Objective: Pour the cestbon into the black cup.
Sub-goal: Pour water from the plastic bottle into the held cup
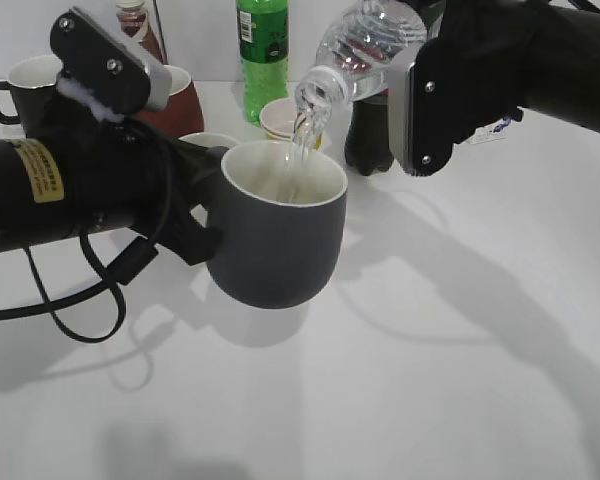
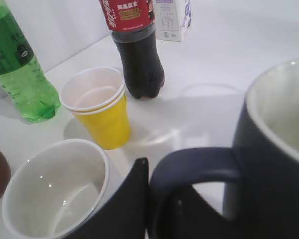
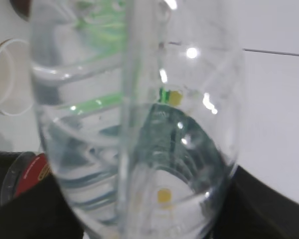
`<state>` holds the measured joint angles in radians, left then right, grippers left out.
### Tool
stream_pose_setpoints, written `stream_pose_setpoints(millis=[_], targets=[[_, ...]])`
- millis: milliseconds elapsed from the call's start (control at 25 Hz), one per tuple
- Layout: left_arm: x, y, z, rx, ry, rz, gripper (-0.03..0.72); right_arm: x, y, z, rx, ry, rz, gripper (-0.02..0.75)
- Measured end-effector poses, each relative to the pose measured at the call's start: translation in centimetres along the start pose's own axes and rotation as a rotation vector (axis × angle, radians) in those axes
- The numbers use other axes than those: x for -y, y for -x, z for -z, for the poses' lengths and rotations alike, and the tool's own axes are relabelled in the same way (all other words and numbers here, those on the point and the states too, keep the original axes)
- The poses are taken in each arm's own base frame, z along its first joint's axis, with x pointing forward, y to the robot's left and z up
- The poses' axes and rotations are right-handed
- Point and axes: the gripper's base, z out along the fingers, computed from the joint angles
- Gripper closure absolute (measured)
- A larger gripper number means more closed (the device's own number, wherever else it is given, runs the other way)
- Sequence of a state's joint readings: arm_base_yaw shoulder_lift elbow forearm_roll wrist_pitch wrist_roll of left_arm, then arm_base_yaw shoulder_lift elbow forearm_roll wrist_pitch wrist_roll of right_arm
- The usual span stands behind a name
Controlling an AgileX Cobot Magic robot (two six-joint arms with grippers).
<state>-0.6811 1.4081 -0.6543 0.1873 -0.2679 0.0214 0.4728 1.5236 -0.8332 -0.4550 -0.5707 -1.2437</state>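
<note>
No text is fully legible. The cola bottle (image 2: 137, 47) carries a red label with white Chinese characters, too small to read. The left arm (image 1: 40, 190) bears a yellow sticker (image 1: 38, 170) with unreadable print. The white carton (image 2: 173, 20) shows blurred purple print.

My left claw (image 1: 195, 235) holds the mug (image 1: 278, 235) off the table (image 1: 460, 380), left of centre. My right claw (image 1: 420, 100) holds the water bottle (image 1: 365, 45) tipped above it, from the right, mouth over the mug's rim. Behind: soda bottle (image 1: 262, 55), cola bottle (image 2: 135, 47), stacked paper cups (image 2: 100, 107). Another mug (image 1: 25, 85) sits far back left. A carton (image 2: 173, 19) stands behind the cola bottle.
</note>
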Motion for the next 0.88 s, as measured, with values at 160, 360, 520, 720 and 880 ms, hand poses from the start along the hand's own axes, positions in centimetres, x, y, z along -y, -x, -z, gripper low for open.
stream_pose_setpoints(millis=[160, 360, 520, 720, 880], targets=[[0.0, 0.0, 0.0, 0.001, 0.0, 0.0, 0.647, 0.1, 0.0, 0.0, 0.003, -0.008, -0.106, 0.28], [-0.1, 0.4, 0.0, 0.043, 0.004, 0.0, 0.647, -0.2, 0.3, 0.0, 0.025, 0.021, -0.426, 0.28], [-0.6, 0.8, 0.1, 0.098, 0.02, 0.005, 0.647, -0.6, 0.9, 0.1, 0.07, 0.091, -0.902, 0.28], [-3.0, 1.3, 0.4, 0.19, 0.1, 0.027, 0.647, -0.5, 0.8, 0.2, 0.055, 0.105, -1.369, 0.28], [-7.6, 1.1, 1.9, 0.258, 0.273, 0.083, 0.647, -0.8, -1.1, 0.4, -0.065, 0.047, -1.553, 0.28]])
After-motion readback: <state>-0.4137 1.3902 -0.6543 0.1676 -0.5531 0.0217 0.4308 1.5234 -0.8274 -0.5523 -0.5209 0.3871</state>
